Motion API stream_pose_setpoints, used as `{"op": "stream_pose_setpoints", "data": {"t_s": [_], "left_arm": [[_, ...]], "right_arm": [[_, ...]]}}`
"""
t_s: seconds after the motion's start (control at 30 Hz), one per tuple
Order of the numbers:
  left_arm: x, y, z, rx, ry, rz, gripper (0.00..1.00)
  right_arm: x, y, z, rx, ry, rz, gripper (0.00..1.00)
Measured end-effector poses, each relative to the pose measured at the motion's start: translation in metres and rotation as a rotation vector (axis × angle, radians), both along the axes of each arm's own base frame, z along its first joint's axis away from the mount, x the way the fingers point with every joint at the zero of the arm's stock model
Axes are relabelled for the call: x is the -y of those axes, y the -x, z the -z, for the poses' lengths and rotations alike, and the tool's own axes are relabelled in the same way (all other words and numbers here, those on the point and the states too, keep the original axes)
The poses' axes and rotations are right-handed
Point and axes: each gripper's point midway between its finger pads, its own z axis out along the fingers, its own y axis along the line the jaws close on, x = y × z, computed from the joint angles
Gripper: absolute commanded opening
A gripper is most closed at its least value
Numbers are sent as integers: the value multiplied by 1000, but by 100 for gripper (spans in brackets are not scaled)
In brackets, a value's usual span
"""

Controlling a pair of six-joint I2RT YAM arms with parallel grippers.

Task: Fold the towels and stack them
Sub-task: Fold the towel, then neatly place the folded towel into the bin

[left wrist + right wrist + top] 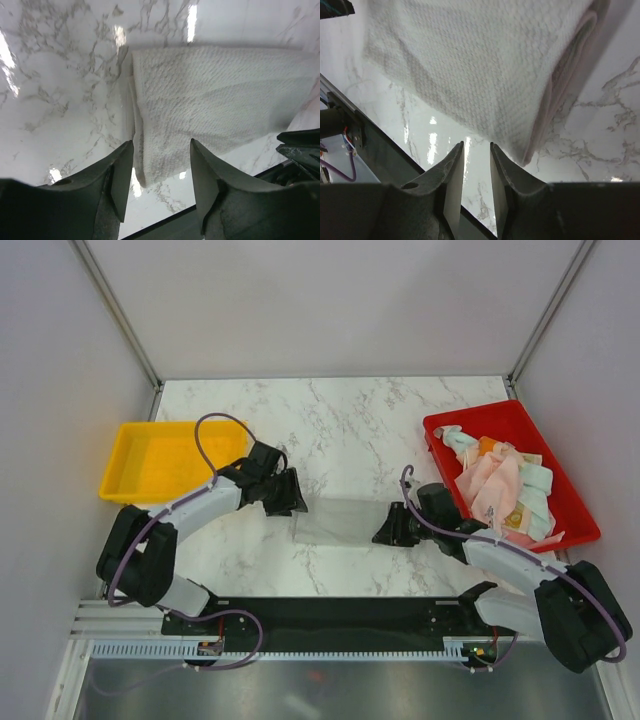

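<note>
At table centre, the grey-white waffle-weave cloth towel (338,522) lies flat on the marble table (350,430). It is probably folded double, as layered edges show at both ends. The left gripper (297,502) stands at its 9 o'clock end with fingers well apart and empty. The right gripper (384,533), at 3 o'clock, has fingers narrowly apart, holding nothing. Judged step: folding this towel. The next move calls for an even pinch at both ends. The other crumpled towels (505,485) fill the red plastic tray (470,418) at 2 o'clock.
</note>
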Motion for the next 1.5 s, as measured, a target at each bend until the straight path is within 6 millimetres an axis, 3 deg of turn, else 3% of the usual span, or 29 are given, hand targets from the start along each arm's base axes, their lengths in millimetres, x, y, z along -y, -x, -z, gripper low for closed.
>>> {"op": "stream_pose_setpoints", "data": {"t_s": [0.13,0.23,0.37,0.5,0.6,0.83,1.03,1.17,1.2,1.23,1.37,1.5], "left_arm": [[1,-22,-27,94,-5,-26,61],[0,-25,-25,100,-20,-30,62],[-4,-19,5,47,-53,-18,62],[-7,-4,34,-30,-74,-3,60],[-4,-9,32,-13,-60,-2,59],[1,-12,32,0,-34,7,59],[8,-11,34,15,13,22,43],[9,-5,38,-9,32,21,21],[9,-4,39,-14,31,18,9],[10,-4,40,-19,32,15,3],[11,-4,38,-36,26,12,2],[12,-11,27,-55,-3,4,2]], "right_arm": [[-3,-21,-31,79,-6,29,34],[-4,-38,-38,109,26,53,31],[3,-56,-19,90,117,87,27],[16,-59,9,46,213,109,25],[20,-59,20,32,235,113,25],[19,-65,20,72,212,116,26],[19,-68,19,82,197,122,27],[18,-68,18,91,187,120,27],[18,-67,18,92,185,120,28],[18,-67,17,93,183,119,28],[14,-64,12,93,157,104,36],[9,-60,-8,109,112,91,70]]}}
